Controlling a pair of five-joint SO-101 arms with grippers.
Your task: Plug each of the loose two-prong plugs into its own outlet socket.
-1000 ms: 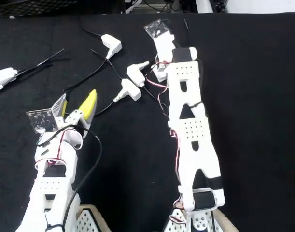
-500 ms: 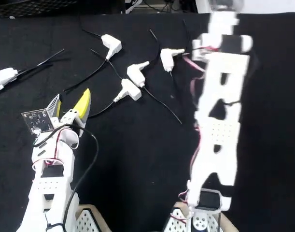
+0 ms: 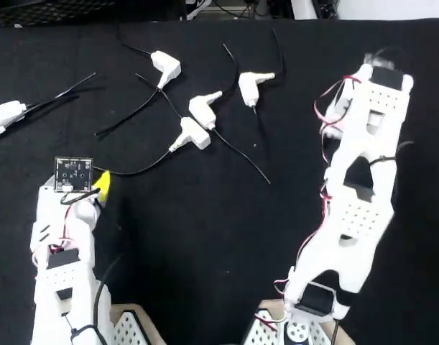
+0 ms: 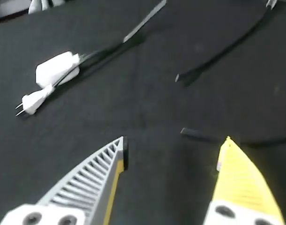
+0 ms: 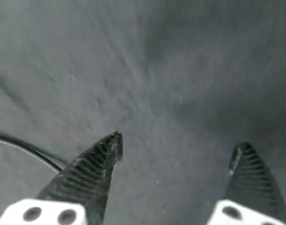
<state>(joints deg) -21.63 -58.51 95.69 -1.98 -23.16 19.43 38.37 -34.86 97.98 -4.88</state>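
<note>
Progress: judging by how things lie, four pairs are plugged in already. Every white piece in mid-table is a plug seated in a socket, with a cord leaving each end.
Left to do: only the pair at the left, it seems. Its plug has to be picked up, lined up with the socket and pushed home.
Two-prong plug [image 4: 35, 100]: lies flat near the table's left edge with its prongs bare. It is just beside a white block [image 4: 57, 69] that may be its socket, close to it but not joined.
Central pieces: the far connector [image 3: 165, 66], middle connector [image 3: 203, 109], near connector [image 3: 192, 133] and right-side connector [image 3: 249, 85] are scattered mid-table. The middle and near ones lie just beside each other. Each is a plug joined to a socket.
Left gripper [image 4: 175, 140]: spread wide and holding nothing. The two-prong plug and white block lie ahead of it, off beyond its grey finger [image 4: 103, 164], apart from it.
Cord end [image 4: 194, 136]: lies just off the tip of the yellow finger [image 4: 236, 173].
Right gripper [image 5: 179, 140]: spread and empty over the black tablecloth [image 3: 205, 237] on the table's right side, well apart from every connector. A thin black cable [image 5: 25, 149] passes beside one finger.
</note>
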